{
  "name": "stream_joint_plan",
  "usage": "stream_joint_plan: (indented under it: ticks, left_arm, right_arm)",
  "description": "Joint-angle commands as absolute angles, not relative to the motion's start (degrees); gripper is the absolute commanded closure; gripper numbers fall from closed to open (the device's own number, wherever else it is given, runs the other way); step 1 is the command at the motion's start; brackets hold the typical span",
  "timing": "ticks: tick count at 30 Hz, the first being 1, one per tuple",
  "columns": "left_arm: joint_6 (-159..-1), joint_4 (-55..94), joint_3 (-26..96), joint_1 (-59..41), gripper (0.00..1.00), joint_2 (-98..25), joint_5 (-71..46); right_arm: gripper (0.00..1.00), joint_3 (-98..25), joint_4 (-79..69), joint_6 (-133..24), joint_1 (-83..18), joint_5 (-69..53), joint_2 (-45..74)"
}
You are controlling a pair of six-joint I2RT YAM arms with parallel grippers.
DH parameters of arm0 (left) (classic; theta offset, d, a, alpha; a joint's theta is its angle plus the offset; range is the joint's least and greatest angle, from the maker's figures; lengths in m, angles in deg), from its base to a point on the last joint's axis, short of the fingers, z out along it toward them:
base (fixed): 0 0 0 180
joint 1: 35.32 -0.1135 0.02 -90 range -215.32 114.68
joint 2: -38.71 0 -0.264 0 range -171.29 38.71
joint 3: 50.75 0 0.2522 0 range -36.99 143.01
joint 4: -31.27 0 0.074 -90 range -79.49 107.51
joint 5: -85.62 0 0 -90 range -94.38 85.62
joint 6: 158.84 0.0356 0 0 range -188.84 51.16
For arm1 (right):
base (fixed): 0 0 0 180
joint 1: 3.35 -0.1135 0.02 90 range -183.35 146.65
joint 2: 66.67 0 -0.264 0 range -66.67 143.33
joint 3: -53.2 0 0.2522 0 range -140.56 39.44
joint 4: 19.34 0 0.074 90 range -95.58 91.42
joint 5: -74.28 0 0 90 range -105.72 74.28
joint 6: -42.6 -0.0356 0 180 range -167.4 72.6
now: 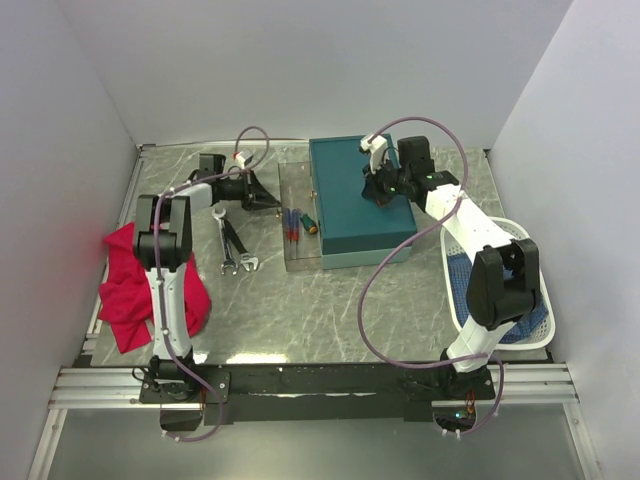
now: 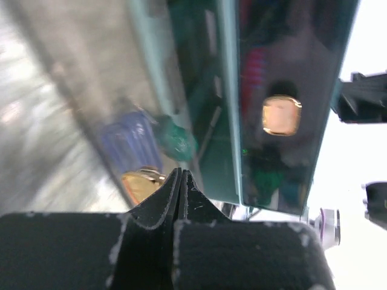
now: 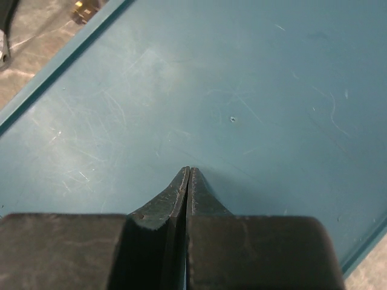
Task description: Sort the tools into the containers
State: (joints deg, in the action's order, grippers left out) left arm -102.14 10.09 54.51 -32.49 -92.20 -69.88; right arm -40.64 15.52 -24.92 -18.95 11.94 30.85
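The teal box (image 1: 355, 225) lies at the back middle of the table, its teal top filling the right wrist view (image 3: 242, 90). My right gripper (image 1: 372, 192) (image 3: 189, 170) is shut and empty, tips down at that top. A clear tray (image 1: 298, 255) on the box's left side holds two red-and-blue screwdrivers (image 1: 290, 222) and a stubby orange-and-green screwdriver (image 1: 310, 225). My left gripper (image 1: 272, 203) (image 2: 182, 172) is shut and empty at the tray's left edge; the blue handles (image 2: 130, 142) and orange end (image 2: 142, 184) show blurred ahead. Silver wrenches (image 1: 232, 245) lie on the table.
The white basket (image 1: 540, 275) with blue mesh lining stands at the right, partly under the right arm. A red cloth (image 1: 125, 290) lies by the left arm's base. White walls close in the back and both sides. A gold latch (image 2: 281, 116) shows on the box.
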Motion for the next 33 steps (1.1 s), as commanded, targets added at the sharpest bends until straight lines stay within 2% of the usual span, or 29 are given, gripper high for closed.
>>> stream_joint_plan:
  ticks: [1,8,12,21,24,29,33]
  left_arm:
    - [-108.6,23.8,55.0,-29.6,0.99,-94.6,-81.7]
    - [-116.4,32.9,55.3,-26.0,0.99,-97.2,-81.9]
    - [-126.6,47.7,55.2,-24.0,0.99,-100.1,-81.7]
    - [-126.7,46.3,58.4,-22.2,0.99,-102.9,-81.9]
    - [-122.3,41.1,61.6,-22.0,0.99,-104.2,-81.4]
    - [-128.7,50.9,61.1,-21.3,0.97,-105.2,-81.6]
    - [-130.1,52.0,61.5,-20.7,0.95,-106.1,-81.8]
  right_arm:
    - [1.0,-40.5,23.2,-21.3,-19.9,16.7,35.4]
    - [1.0,-38.3,25.4,-19.1,-21.5,17.1,36.3]
    - [1.0,-38.6,26.2,-18.5,-22.3,17.7,37.2]
    - [1.0,-39.0,26.2,-17.6,-23.5,15.9,37.8]
    - [1.0,-38.8,26.3,-17.6,-23.8,15.6,37.8]
    - [1.0,-38.4,26.3,-17.4,-24.4,14.5,38.0]
    - [1.0,-38.3,26.4,-16.2,-25.1,13.3,38.5]
